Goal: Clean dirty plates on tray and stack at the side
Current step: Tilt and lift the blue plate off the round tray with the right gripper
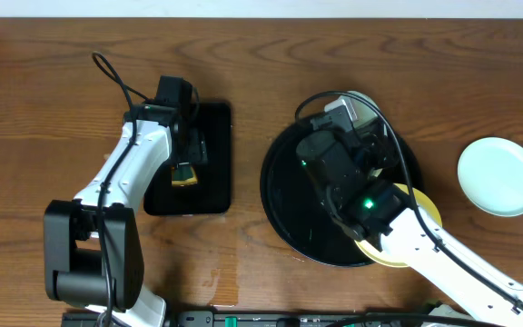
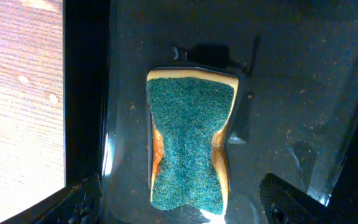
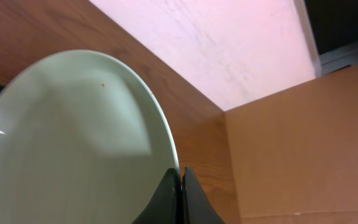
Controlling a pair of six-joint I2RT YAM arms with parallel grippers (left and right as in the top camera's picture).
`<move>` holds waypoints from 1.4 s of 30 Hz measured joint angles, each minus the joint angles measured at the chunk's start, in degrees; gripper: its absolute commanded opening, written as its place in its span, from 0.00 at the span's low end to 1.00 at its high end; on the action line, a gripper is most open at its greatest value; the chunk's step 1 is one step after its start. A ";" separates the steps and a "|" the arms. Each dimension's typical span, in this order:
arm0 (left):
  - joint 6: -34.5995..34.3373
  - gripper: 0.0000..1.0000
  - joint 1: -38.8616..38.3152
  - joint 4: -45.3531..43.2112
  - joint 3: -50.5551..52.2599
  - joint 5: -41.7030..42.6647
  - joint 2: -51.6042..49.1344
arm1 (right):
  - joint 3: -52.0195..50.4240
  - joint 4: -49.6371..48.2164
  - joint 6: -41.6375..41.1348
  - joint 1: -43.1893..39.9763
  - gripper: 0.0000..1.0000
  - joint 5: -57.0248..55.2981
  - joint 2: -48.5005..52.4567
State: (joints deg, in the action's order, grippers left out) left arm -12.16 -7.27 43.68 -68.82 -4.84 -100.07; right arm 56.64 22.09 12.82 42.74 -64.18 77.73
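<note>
Gripping mint plate (image 3: 73, 143) by its rim: R gripper (image 3: 180, 186), fingers pinched on the edge, plate tilted, over upper part of round tray (image 1: 280, 209), centre-right in overhead view. Yellow plate (image 1: 429, 211) at tray's lower-right edge, partly hidden by R arm (image 1: 452, 259). 2nd mint plate (image 1: 499, 176) flat on table (image 1: 44, 54), far right, apart from tray. L gripper (image 2: 182, 198) spread wide, fingers either side of sponge (image 2: 188, 124), not clamping it; sponge lies in rect. tray (image 1: 216, 118), left of centre.
</note>
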 measured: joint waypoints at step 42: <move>0.00 0.82 0.00 0.00 0.00 0.00 0.00 | -0.02 -0.90 3.30 0.00 0.01 -2.12 0.00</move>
State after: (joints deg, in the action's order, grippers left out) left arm -12.16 -7.27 43.68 -68.82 -4.84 -100.07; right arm 56.62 21.19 16.12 42.74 -66.30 77.73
